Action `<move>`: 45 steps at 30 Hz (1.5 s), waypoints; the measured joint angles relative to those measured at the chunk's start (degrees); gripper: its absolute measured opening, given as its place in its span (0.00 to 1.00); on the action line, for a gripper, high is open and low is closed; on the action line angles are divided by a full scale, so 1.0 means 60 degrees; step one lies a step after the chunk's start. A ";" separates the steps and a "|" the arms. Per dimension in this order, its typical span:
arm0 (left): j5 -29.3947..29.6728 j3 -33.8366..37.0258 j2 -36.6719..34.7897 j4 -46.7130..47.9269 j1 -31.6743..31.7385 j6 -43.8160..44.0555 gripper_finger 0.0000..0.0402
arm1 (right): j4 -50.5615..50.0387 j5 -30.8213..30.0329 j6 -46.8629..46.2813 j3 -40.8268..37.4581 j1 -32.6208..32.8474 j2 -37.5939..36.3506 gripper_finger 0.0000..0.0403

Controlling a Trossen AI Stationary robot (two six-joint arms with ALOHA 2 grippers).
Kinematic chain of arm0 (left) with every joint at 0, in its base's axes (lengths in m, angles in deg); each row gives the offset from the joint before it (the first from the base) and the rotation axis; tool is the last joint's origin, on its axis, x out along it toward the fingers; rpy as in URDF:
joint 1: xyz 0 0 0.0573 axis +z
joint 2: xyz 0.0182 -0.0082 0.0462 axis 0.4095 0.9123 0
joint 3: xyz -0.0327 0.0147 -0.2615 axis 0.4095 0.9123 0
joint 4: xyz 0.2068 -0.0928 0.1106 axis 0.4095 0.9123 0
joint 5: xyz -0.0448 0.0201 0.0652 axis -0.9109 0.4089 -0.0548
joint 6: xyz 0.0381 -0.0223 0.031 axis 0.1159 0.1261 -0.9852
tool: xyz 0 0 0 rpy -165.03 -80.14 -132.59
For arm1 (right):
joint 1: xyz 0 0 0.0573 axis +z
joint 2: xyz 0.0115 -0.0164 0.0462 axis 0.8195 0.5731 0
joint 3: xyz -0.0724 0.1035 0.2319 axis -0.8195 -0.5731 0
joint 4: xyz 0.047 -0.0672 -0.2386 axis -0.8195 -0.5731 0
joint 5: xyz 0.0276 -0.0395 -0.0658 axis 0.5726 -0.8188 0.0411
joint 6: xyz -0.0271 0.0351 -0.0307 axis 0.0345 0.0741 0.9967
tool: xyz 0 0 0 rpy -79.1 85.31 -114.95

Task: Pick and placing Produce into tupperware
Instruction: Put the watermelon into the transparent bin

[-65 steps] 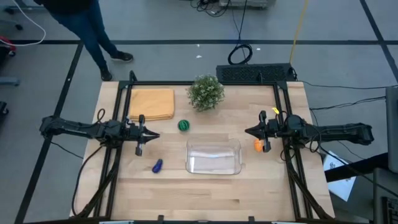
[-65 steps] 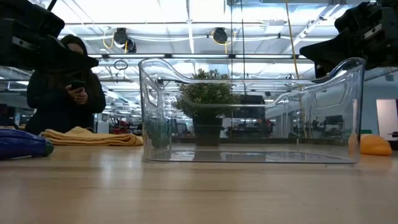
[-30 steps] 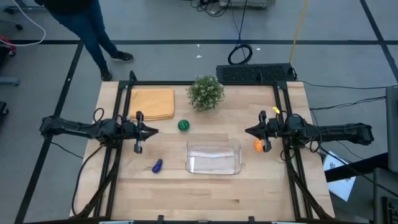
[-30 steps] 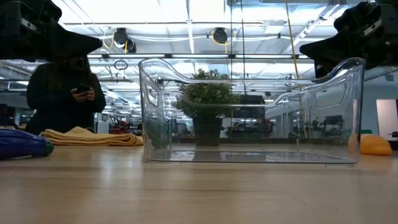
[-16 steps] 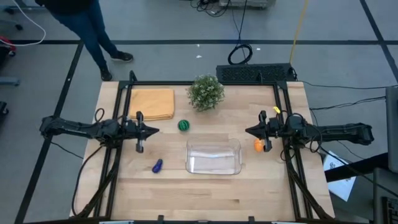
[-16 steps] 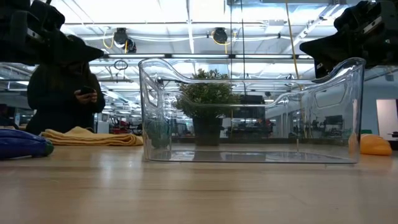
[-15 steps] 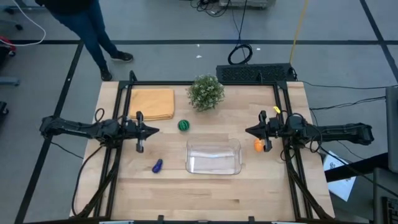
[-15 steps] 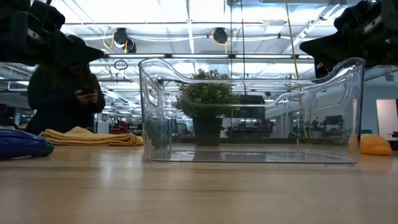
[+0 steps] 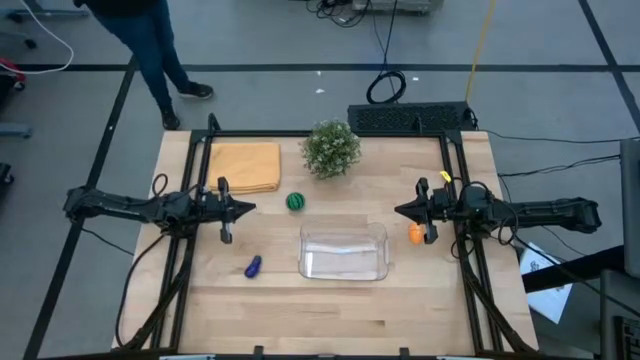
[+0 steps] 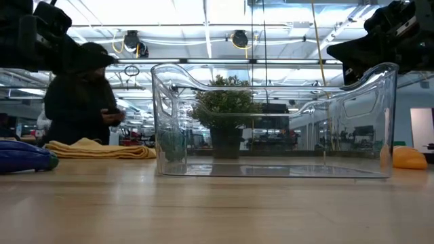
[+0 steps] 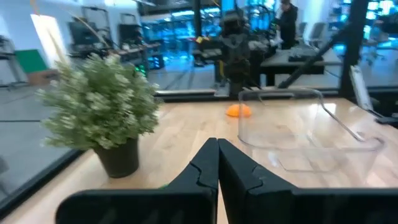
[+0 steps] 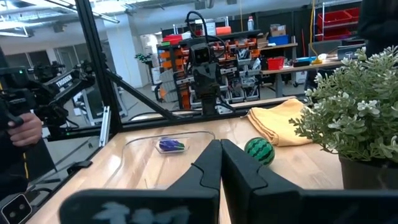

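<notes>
Orange piece (image 9: 415, 235) just beside right gripper (image 9: 399, 211); left gripper (image 9: 249, 209) closed.

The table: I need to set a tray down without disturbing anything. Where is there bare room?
The wide front strip of the table, below the tupperware and purple piece, is bare. The back is crowded: yellow cloth, potted plant, green ball. The orange piece sits under the right gripper.
</notes>
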 joint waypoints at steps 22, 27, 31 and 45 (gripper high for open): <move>-0.0806 -0.3255 0.2069 0.1906 0.1700 0.0009 0.00 | 0.0063 -0.0004 0.0059 0.0000 0.0000 0.0127 0.00; -0.1749 -0.3300 0.2710 0.1266 0.2398 0.0028 0.00 | 0.0061 -0.0004 0.0147 0.0000 0.0000 0.0127 0.00; -0.2283 -0.3300 0.3446 0.1057 0.3144 0.0147 0.00 | 0.0061 -0.0007 0.0149 0.0000 0.0000 0.0127 0.00; -0.5785 -0.4237 0.6403 -0.0053 0.5418 0.0555 0.00 | 0.0057 -0.0007 0.0186 0.0000 0.0000 0.0127 0.00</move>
